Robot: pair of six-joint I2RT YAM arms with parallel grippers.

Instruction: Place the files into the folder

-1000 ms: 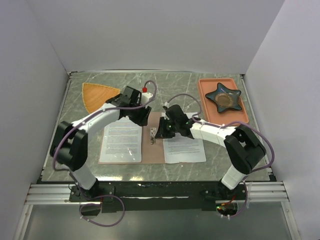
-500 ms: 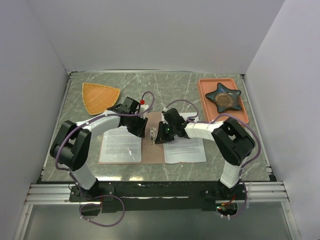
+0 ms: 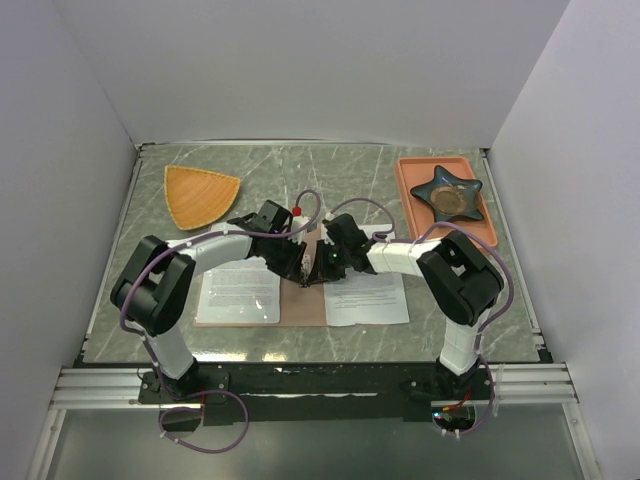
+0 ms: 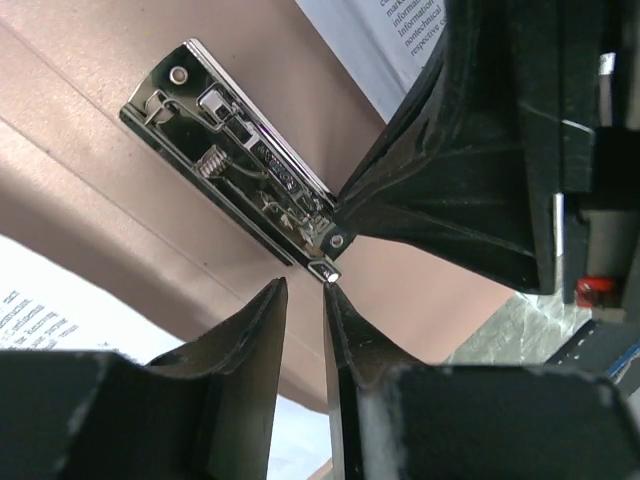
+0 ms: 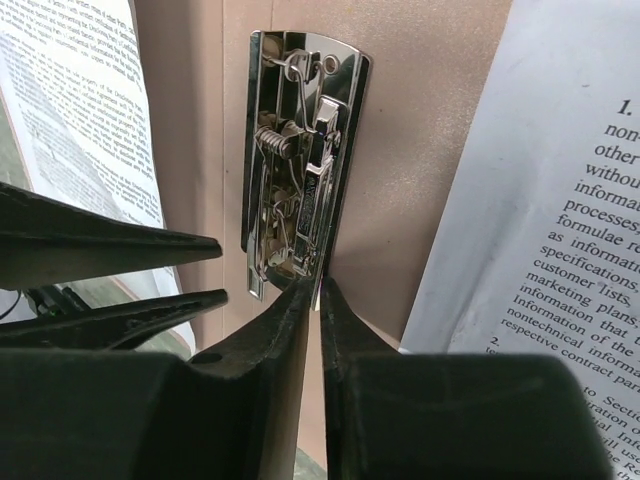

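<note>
The pinkish-brown folder (image 3: 303,300) lies open near the table's front. One printed sheet (image 3: 238,290) lies on its left half. A second sheet (image 3: 368,298) lies at its right edge, partly on the table. A shiny metal clip (image 3: 306,262) sits on the folder's middle. My left gripper (image 3: 297,265) and right gripper (image 3: 318,265) meet at it. In the right wrist view my right gripper (image 5: 317,285) is shut on the near edge of the clip (image 5: 300,150). In the left wrist view my left gripper (image 4: 303,287) is narrowly open just off the end of the clip (image 4: 235,165).
An orange fan-shaped plate (image 3: 200,193) lies at the back left. A salmon tray (image 3: 410,215) at the back right holds a dark star-shaped dish (image 3: 447,193). White walls close in the table on three sides.
Both grippers have come down onto the clip in the folder's middle. The left moved right and nearer, the right hardly moved sideways. The sheets have not moved.
</note>
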